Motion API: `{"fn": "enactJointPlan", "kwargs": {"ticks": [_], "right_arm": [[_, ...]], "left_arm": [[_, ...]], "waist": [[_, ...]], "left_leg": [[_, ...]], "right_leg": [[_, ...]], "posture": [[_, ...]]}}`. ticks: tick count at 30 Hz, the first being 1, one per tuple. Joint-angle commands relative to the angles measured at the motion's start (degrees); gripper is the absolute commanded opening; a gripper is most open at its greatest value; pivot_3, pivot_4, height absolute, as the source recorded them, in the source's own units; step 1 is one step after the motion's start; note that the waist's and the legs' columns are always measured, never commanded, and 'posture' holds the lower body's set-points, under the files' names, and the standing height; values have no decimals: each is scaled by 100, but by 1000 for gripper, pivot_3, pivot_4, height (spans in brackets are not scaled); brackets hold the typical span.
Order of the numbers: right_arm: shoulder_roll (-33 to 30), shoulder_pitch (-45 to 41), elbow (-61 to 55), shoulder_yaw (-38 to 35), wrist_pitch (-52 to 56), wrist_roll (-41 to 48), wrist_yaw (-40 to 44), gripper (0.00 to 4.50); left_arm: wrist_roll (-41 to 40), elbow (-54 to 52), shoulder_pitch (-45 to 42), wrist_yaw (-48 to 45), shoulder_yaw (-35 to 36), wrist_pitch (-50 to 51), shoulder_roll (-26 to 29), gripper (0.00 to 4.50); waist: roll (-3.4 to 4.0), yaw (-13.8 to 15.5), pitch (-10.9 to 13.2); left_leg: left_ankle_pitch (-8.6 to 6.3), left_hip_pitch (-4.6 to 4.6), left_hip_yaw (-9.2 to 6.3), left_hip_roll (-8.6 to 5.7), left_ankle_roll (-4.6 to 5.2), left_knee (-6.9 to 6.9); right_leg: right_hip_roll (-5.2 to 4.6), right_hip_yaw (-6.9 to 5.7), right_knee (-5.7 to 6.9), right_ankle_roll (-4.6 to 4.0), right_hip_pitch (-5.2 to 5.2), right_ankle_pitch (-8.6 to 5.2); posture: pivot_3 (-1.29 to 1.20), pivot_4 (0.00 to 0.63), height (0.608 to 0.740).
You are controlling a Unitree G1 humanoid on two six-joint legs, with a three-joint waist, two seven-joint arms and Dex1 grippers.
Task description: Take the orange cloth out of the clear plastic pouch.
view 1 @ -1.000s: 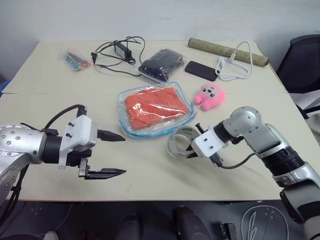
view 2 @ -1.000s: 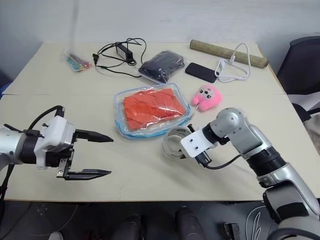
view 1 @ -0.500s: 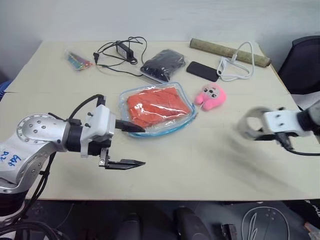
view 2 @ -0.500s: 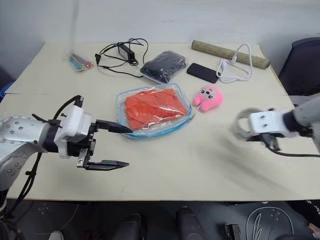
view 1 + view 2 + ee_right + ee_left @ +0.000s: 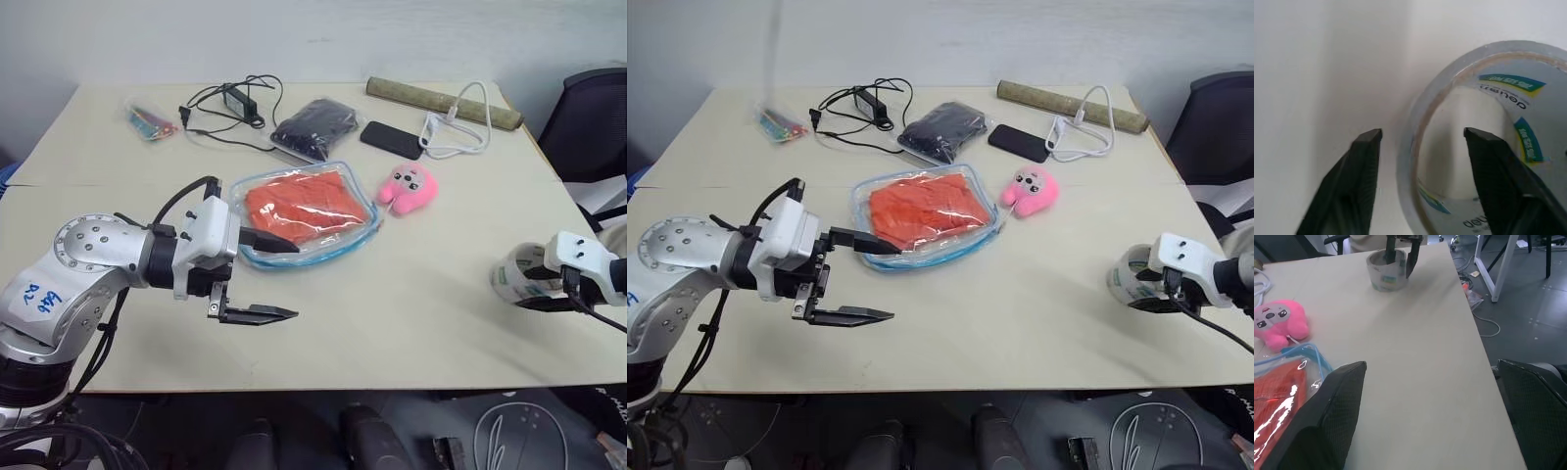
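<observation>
Landmark = the clear plastic pouch [image 5: 306,217], lying flat mid-table w/ the orange cloth [image 5: 302,206] folded inside it, not yet out.

Far left-back of the pouch: tiny bag of colourful bits [image 5: 150,119]; closer in, behind the pouch, a black cable w/ adapter [image 5: 227,101], prob. just clutter, well apart from the job.

Left gripper [image 5: 277,277] sits just at the pouch's near-left corner, fingers spread wide, one fingertip over the blue edge, the other lower over bare table [image 5: 392,304]. Likely lined up like that to take hold of the pouch rim or pin it; touching or not, can't tell.

Behind the pouch: small bag w/ black contents [image 5: 315,125]. Right-behind: phone [image 5: 392,139], white cable [image 5: 456,125], brownish roll [image 5: 444,102]. Just right of the pouch: pink plush toy [image 5: 409,186], near the blue edge but apart.

Far right of the pouch, near table edge: right gripper [image 5: 1422,142] at a tape roll [image 5: 519,279], fingers parted, straddling the roll's wall, one inside the ring, one outside, not squeezing. Looks like the roll is parked out there to clear space round the pouch.
</observation>
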Motion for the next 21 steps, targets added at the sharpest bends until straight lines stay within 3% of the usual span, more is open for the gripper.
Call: {"fn": "enactJointPlan", "kwargs": {"ticks": [1, 3, 7, 11, 16, 21], "right_arm": [[-195, 11, -284, -294, 90, 133, 45, 3925], [-261, -107, -357, -321, 108, 118, 59, 4458], [-372, -455, -453, -347, 73, 57, 64, 4458], [-619, -1335, -715, -331, 36, 313, 709, 4458], [-104, -2306, -1423, -395, 1092, 1398, 1155, 4458], [387, -2035, -2701, -201, 1608, 2050, 985, 4458]], "left_arm": [[18, -88, -54, -12, 110, -69, 21, 4500], [11, -107, -22, 13, 142, -35, 42, 4500], [-8, -150, 59, 80, 218, 39, 93, 4500], [371, -182, 550, 179, 518, -23, 489, 4500], [1257, 44, 914, 486, 631, -331, 956, 4500], [2439, 530, 598, 1014, -141, -575, 892, 4500]], "waist": [[0, 4, 0], [0, 3, 0], [2, -7, 1], [34, -34, 21], [35, -8, 24], [35, 59, 24]], "left_leg": [[0, 0, -1, 0, 0, 0], [0, 0, -1, 0, 0, 0], [0, 0, 0, 0, 0, 0], [0, 1, 3, 0, 1, -4], [-5, 0, -7, 5, 8, -10], [-11, -7, -11, -2, 20, -10]], "right_leg": [[0, -1, 0, 0, 0, 0], [0, -1, 0, 0, 1, 0], [0, 0, -1, 0, 1, 0], [1, 4, -1, 0, -3, 0], [2, -5, -3, 0, -4, 0], [-7, -13, -13, 0, -2, 0]], "posture": [[0, 150, 740], [0, 150, 740], [0, 150, 740], [0, 150, 740], [0, 150, 740], [0, 150, 740]]}}
